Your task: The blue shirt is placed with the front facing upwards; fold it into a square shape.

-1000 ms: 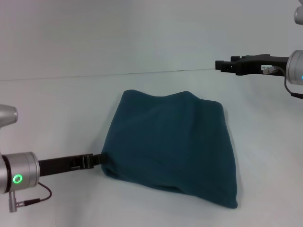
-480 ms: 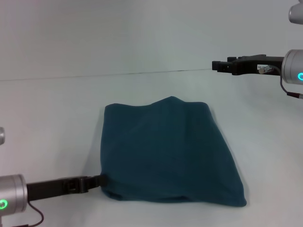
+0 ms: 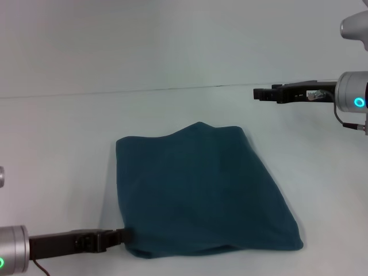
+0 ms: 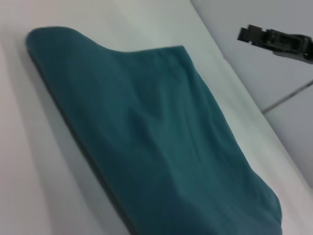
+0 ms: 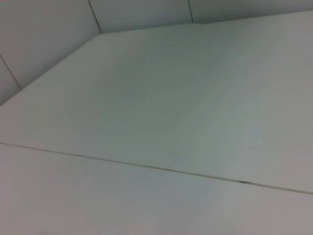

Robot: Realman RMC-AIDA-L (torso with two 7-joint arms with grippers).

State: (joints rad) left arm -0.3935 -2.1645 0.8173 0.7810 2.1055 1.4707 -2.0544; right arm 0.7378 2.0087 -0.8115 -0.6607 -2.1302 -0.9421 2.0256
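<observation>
The blue shirt (image 3: pixel 201 190) lies on the white table (image 3: pixel 57 144) folded into a rough square, plain teal side up; lettering and collar are hidden. My left gripper (image 3: pixel 125 234) comes in low from the near left and is shut on the shirt's near-left corner. The left wrist view shows the shirt (image 4: pixel 156 137) spread flat with a few soft wrinkles. My right gripper (image 3: pixel 257 93) hangs in the air at the far right, well above and beyond the shirt, holding nothing. It also shows in the left wrist view (image 4: pixel 247 34).
The table's far edge meets a pale wall (image 3: pixel 172 40). The right wrist view shows only bare white surface (image 5: pixel 146 98) with thin seam lines.
My left gripper has pulled back toward the near edge, dragging the shirt's near-left corner with it; the shirt now lies flatter and squarer. My right gripper has drifted slightly left and down.
</observation>
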